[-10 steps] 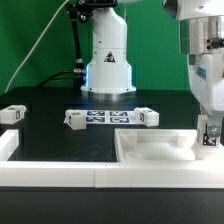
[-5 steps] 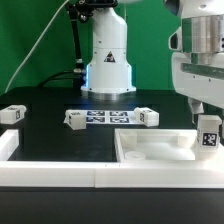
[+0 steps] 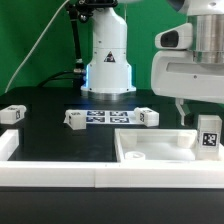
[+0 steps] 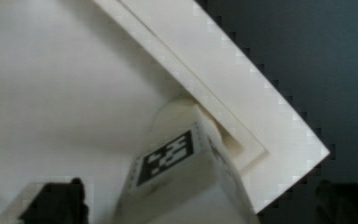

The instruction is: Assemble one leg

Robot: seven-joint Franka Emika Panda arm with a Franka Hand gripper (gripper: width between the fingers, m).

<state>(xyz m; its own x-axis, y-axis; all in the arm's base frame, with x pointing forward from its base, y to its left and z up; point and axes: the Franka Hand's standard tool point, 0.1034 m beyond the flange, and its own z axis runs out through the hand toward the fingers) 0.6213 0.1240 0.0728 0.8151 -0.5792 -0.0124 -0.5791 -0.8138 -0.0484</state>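
I see a black table in front of a green backdrop. On the far middle of the table lies the marker board, thin, flat and white, with black-and-white tags on it. Near the camera, a low white border wall runs along the table edge. At the exterior view's right rests a big flat white slab with round recesses.

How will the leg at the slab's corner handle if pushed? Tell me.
The leg looks like rigid plastic, so probably stiff and light. Standing upright and narrow, it may lean a little. Its end sits in the slab's corner socket, so it would stay in place.
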